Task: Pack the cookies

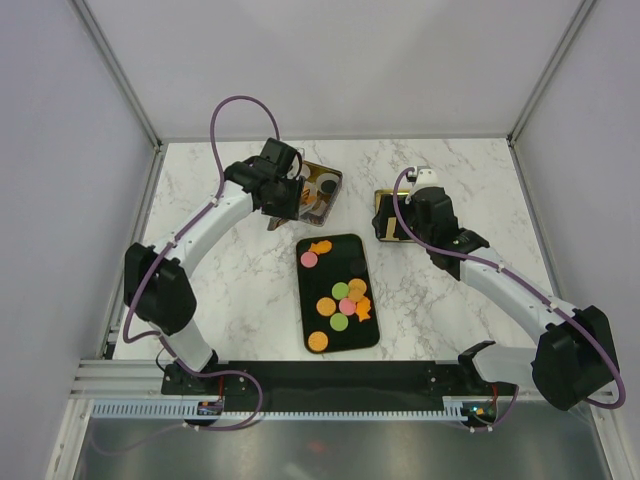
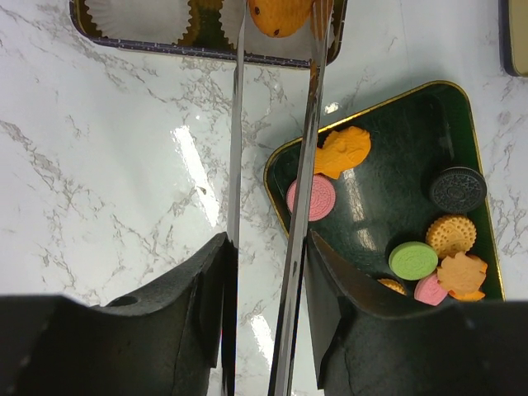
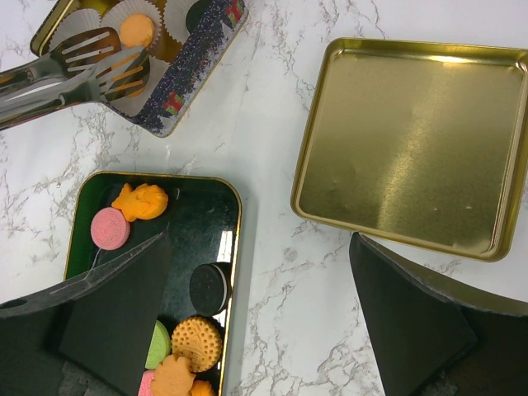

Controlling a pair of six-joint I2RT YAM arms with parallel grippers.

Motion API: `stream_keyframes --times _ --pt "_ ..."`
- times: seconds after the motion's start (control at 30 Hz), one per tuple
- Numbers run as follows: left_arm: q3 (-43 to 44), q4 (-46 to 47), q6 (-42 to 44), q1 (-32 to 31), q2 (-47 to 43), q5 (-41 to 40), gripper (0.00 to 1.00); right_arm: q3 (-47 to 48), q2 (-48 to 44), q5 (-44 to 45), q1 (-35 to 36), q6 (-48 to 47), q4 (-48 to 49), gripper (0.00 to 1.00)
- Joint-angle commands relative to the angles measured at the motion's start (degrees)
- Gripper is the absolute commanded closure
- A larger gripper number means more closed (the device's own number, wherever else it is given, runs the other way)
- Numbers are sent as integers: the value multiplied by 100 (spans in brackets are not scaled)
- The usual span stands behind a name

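Gripping a pair of metal tongs (image 2: 237, 124), the left gripper (image 2: 266, 239) has its jaws squeezed narrow on the handles. The tong tips have an orange cookie (image 2: 280, 16) pinched between them, right over the open tin (image 3: 190, 74). That tin sits toward the far edge of the worktop (image 1: 220, 280), a bit left of centre, and it's lined with white paper cups (image 2: 136, 18). One cup already has an orange piece in it, and another has something dark.

The rest of the cookies (image 1: 340, 300) are on the dark gold-rimmed tray (image 3: 190, 214) in the middle of the worktop. There's a mix of orange, pink and green ones, plus a dark sandwich cookie (image 2: 458, 189).

The right gripper (image 3: 259, 239) hangs with its jaws spread wide and nothing in them. It's well above the near edge of the gold lid (image 3: 412, 148), which lies inside-up toward the far edge, right of centre.
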Motion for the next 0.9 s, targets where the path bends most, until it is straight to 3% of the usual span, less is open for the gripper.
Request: stream_keyframes --times 0.0,0.43,0.87 --pt "4 265 218 21 48 -76 52 229 -49 -14 20 -61 122 2" --pt "30 257 201 21 -75 -84 50 229 -32 -23 20 -52 131 2" --pt "-136 64 78 -365 -1313 592 50 238 12 39 20 -70 131 2"
